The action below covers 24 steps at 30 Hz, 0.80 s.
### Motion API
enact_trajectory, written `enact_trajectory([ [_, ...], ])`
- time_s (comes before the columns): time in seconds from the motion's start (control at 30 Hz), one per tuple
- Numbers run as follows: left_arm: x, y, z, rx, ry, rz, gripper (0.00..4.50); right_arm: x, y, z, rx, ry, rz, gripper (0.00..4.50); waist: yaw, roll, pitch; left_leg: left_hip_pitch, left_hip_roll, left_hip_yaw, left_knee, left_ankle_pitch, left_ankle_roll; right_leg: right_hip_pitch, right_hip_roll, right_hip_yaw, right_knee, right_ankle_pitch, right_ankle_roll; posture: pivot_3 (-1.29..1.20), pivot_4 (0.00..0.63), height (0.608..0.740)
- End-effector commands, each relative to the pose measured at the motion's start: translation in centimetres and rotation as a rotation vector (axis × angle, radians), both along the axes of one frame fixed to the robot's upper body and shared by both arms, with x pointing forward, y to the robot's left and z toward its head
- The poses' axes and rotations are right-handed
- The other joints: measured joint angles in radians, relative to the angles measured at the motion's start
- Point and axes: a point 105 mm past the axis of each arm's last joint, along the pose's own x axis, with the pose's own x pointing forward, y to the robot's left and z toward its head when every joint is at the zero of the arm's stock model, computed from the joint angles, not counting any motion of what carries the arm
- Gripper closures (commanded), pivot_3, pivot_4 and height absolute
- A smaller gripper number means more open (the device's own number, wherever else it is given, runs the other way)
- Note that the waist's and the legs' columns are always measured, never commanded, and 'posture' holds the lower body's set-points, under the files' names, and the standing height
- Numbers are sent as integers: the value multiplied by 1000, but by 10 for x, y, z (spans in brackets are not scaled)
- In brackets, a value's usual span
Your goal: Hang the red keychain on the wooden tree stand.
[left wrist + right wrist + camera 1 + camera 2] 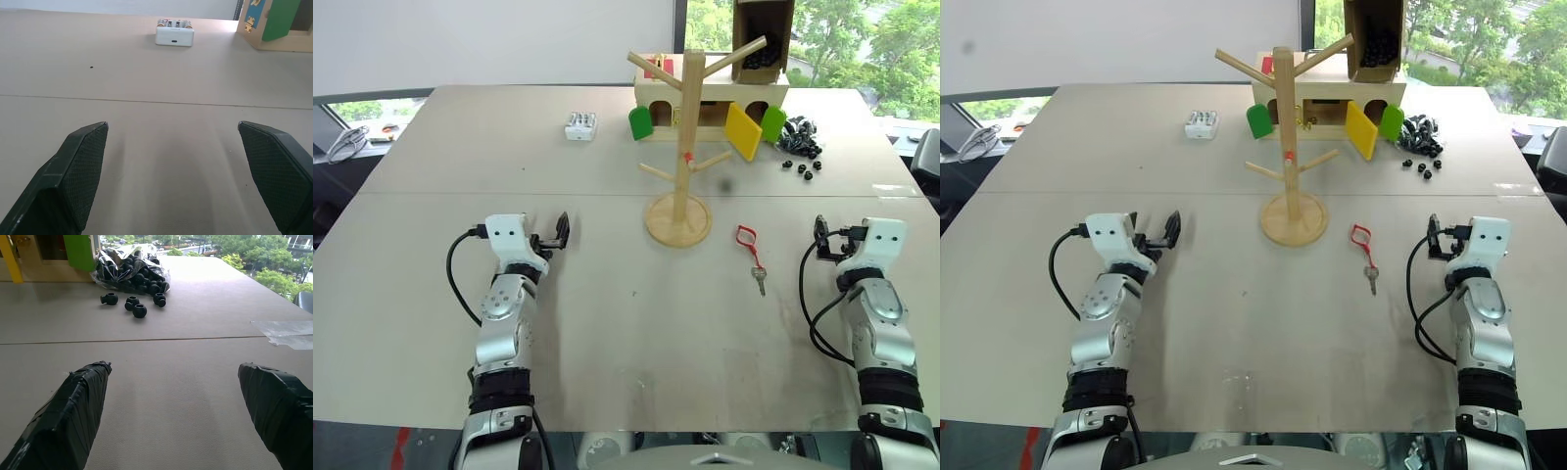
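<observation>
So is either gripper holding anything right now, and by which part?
Nothing is held. Both the left gripper and right gripper are open over bare table; the red keychain lies untouched beside the wooden tree stand.

- The wooden tree stand and the red keychain are between the left end effector [558, 233] and the right end effector [821, 235], both with fingers spread wide.
- The red keychain [750, 255] lies flat, open on every side, just beside the wooden tree stand [681, 147].
- Toward the far edge, the wooden box [710, 103] sits well behind the stand.
- Black beads [132, 281] clutter the far right corner.
</observation>
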Motion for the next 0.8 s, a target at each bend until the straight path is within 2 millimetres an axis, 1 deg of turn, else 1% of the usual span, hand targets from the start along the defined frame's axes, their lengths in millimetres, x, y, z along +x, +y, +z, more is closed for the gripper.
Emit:
enact_trajectory([
  [0.03,-2,3,9,4,-34,-1,89,2,0,16,-6,-53,4,0,0,0,0,0,0,0,0,0,0,0,0,0,0,0,0,0,150,740],
  [0.73,-3,-2,9,10,-36,-56,89,0,-4,14,-4,-44,-5,0,0,0,0,0,0,0,0,0,0,0,0,0,0,0,0,0,150,740],
  [0.8,-3,-6,9,17,-34,-81,89,-1,-4,14,-5,-42,-4,0,0,0,0,0,0,0,0,0,0,0,0,0,0,0,0,0,150,740],
])
